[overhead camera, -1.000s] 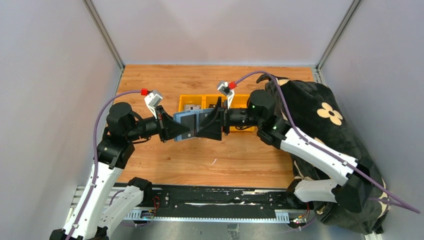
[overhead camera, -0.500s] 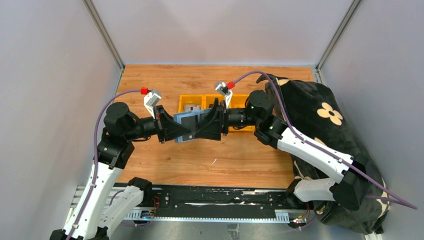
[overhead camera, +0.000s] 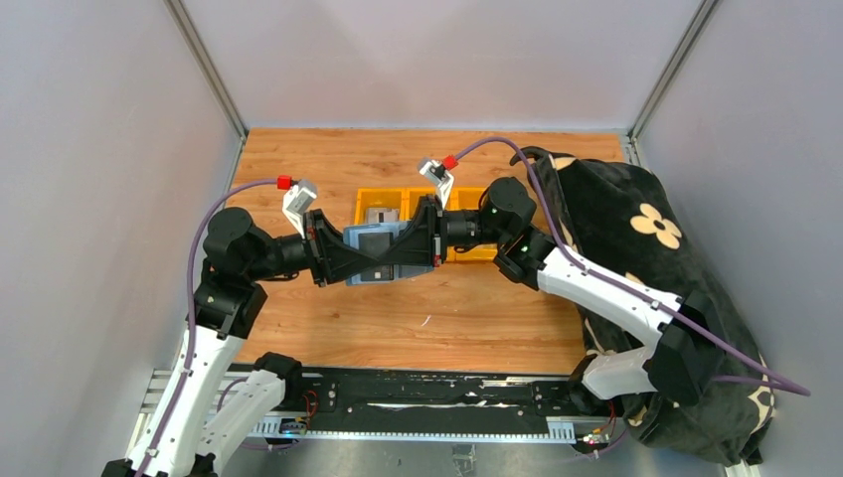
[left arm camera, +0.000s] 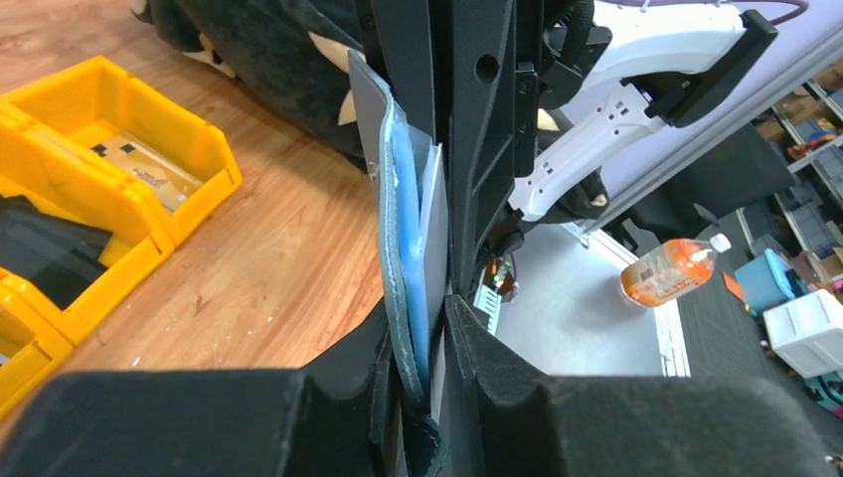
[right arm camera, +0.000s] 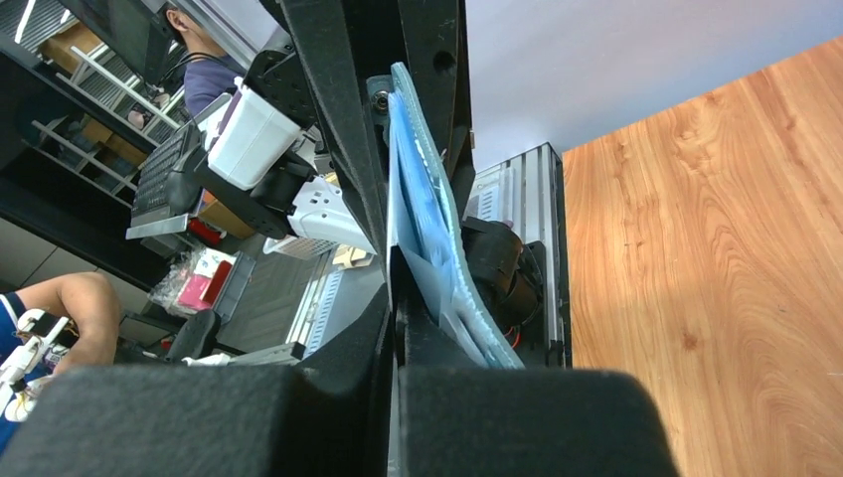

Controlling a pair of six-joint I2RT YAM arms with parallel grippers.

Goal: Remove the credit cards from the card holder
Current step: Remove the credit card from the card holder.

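The card holder point(overhead camera: 383, 248) is held edge-up in the air above the counter point(overhead camera: 398, 318), just in front of the yellow bins point(overhead camera: 376, 204), between the two arms. The credit cards point(left arm camera: 408, 229) are seen tucked against its slate flap, a light blue one and a paler one beside it. None is seen lying out on the counter, so the removal is judged as not yet done.

The left gripper point(left arm camera: 427, 368) is clenched on the lower end of the holder. The right gripper point(right arm camera: 398, 308) is clenched on the opposite end. Its fingers appear to lie inside the flap and to pinch the card edges, though this cannot be told for certain.

What is left is judged to be drawing the cards free and setting them down.
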